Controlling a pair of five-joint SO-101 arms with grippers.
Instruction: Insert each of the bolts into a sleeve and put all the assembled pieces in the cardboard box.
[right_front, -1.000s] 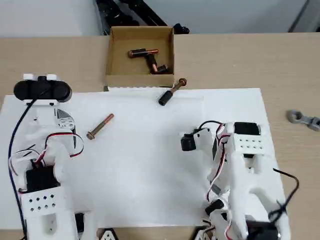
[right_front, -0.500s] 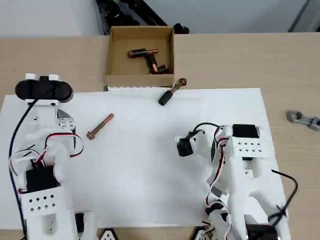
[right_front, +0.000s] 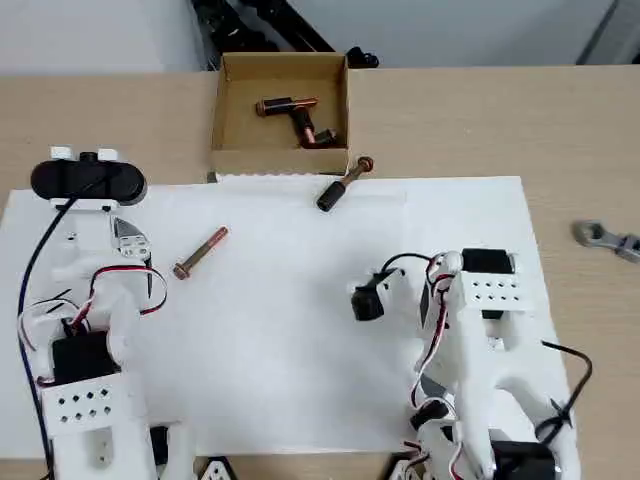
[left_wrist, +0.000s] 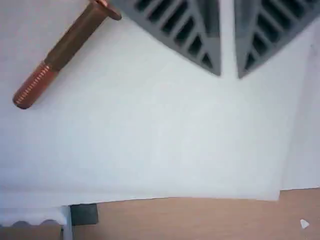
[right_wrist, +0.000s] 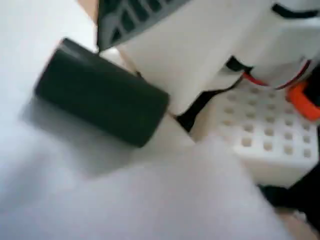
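Right wrist view showed the right gripper (right_front: 372, 293) pinching a black sleeve (right_wrist: 100, 92) close over the white sheet (right_front: 270, 350). I judged it the pairing step for the 1 loose bolt (right_front: 200, 252), which lay on the sheet just beside the left gripper (left_wrist: 230, 75); those jaws stood almost pressed together, on nothing. Next, that gripper would need to spread, take the bolt and line it with the sleeve's bore. Farther, 1 assembled piece (right_front: 343, 185) lay just before the cardboard box (right_front: 215, 120), perhaps in the delivery path; 2 more lay inside. A grey metal tool (right_front: 605, 237) was well apart.
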